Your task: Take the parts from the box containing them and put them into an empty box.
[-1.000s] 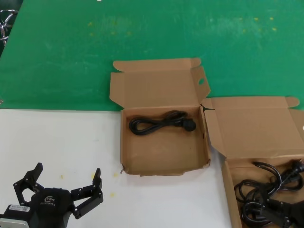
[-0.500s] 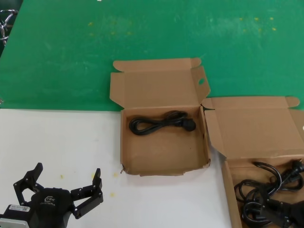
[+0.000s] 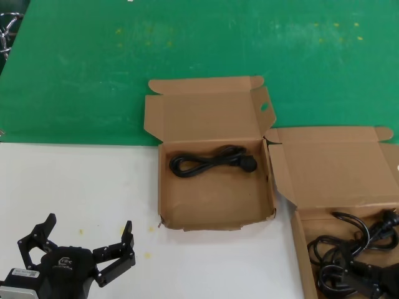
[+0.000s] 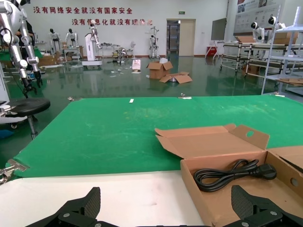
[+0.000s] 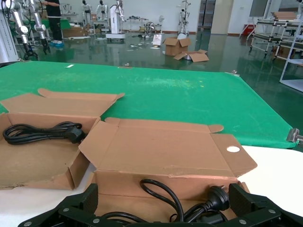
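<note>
The box with the oval-holed lid tab stands open mid-table with one black looped cord lying along its far wall. It also shows in the left wrist view and the cord too. The box to its right, lid up, holds several tangled black cords. My left gripper is open and empty over the white table, near-left of the middle box. My right gripper is partly in the head view; its fingers stand wide apart just above the cords in the right box.
A green mat covers the far part of the table and white tabletop the near part. The two boxes almost touch at their corners. A metal object sits at the far left edge.
</note>
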